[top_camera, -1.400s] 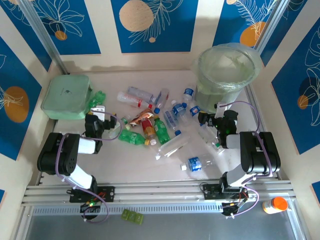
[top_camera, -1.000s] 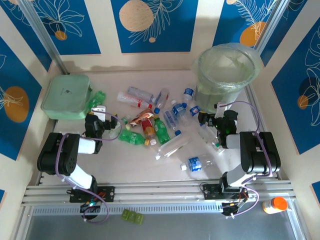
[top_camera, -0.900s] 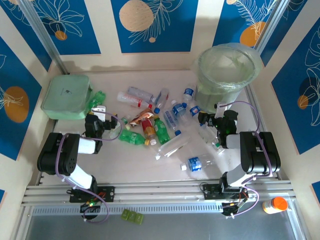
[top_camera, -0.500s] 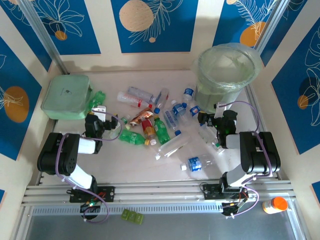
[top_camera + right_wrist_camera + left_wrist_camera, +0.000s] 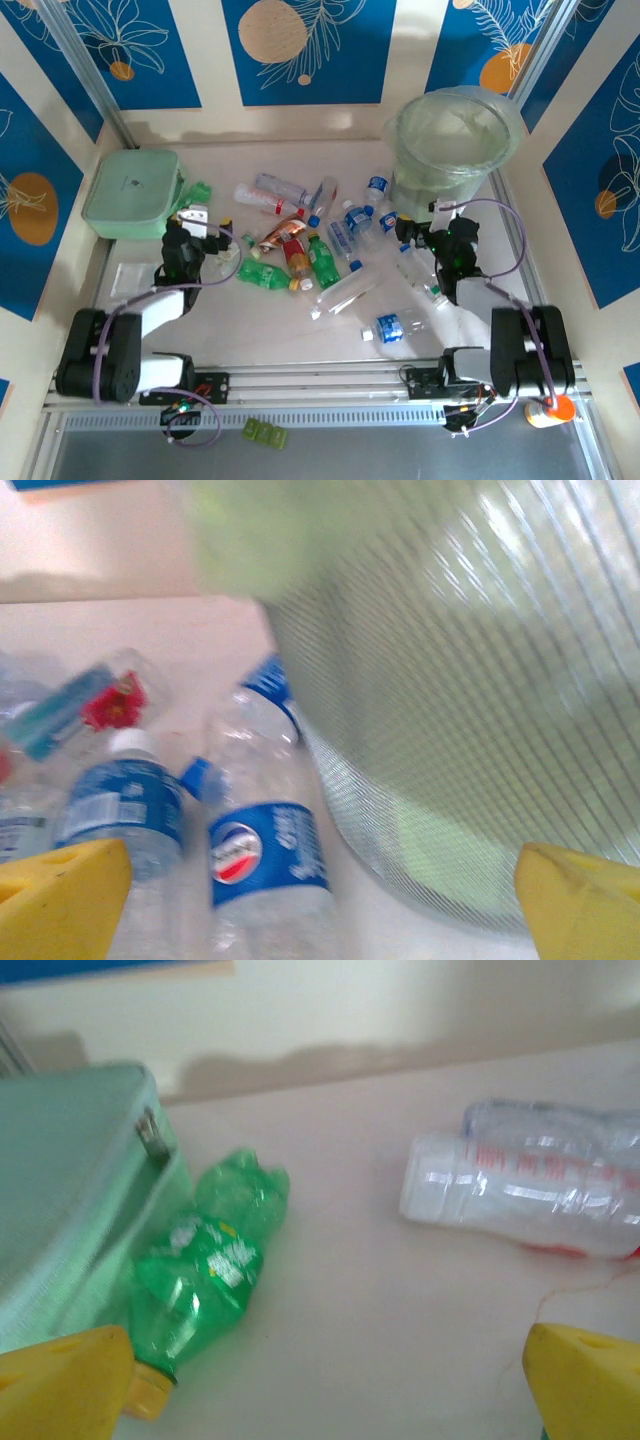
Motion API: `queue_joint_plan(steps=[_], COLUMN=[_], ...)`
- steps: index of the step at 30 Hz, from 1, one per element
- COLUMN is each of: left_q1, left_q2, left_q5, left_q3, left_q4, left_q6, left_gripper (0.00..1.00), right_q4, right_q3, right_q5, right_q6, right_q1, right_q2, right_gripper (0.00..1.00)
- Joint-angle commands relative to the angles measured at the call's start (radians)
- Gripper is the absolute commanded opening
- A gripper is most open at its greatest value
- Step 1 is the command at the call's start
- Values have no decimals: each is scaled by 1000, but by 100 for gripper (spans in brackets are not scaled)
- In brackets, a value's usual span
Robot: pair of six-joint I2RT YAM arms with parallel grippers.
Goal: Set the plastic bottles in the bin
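Several plastic bottles (image 5: pixel 310 250) lie scattered across the middle of the table, mostly clear with blue labels, some green or red-labelled. The bin (image 5: pixel 400 130), a round translucent bucket with a pale green liner, stands at the back right. My left gripper (image 5: pixel 208 228) is open at the pile's left edge. A green bottle (image 5: pixel 200 1280) and a clear red-labelled bottle (image 5: pixel 530 1190) lie ahead of the left gripper (image 5: pixel 325 1400). My right gripper (image 5: pixel 420 228) is open beside the bin's wall (image 5: pixel 470 700). A blue-labelled bottle (image 5: pixel 265 855) lies just ahead, left of centre between the right gripper's (image 5: pixel 320 910) yellow fingertips (image 5: pixel 60 895).
A mint-green lidded box (image 5: pixel 130 192) sits at the back left, right beside the green bottle. A small orange-and-white bottle (image 5: pixel 548 410) lies off the table at the front right. Walls close in the table on three sides.
Both arms have unfolded from their tucked pose, and the grippers have shifted slightly toward the far side. Both stay open. The bottles have not moved.
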Motion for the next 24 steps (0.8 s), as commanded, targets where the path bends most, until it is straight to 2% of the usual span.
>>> queue_joint_plan(steps=[1,5,8,11,12,14,15,16,17,18,20,22,24], left_q1=[-82,-243,-355,-499,-555,-635,-639,-636,-636,-636,-634,-625,-620], left_q2=[-141,-278,-342,-372,-376,-381,-376,-360,-346,-336,-342,-378,-397], left_q5=[-56,-76,-56,-114,-153,-259,-248,-191,-147,-148,-214,-174,-159], left_q3=[55,120,246,409,469,576,654,745,805,855,865,817,794], left_q4=[-90,-163,-354,-618,-702,-885,-1050,-1196,-1289,-1371,-1434,-1406,-1409], left_q6=[115,68,-122,-177,-173,-247,-347,-378,-391,-424,-533,-586,-660], left_gripper=[99,99,99,100,99,99,99,99,99,99,99,99,99], right_q4=[-60,-157,-369,-607,-702,-859,-987,-1177,-1377,-1488,-1540,-1560,-1671], right_q3=[-9,0,100,275,357,512,614,739,849,929,953,951,988], right_q5=[80,12,10,50,83,292,419,484,480,465,416,212,125], right_q6=[-68,-66,-146,-176,-174,-100,-30,78,188,237,319,371,456], right_q1=[69,172,364,564,636,782,848,883,886,874,823,699,608], right_q2=[-142,-340,-460,-515,-512,-472,-435,-393,-359,-332,-337,-339,-285], right_gripper=[99,99,99,99,99,99,99,99,99,99,99,99,98])
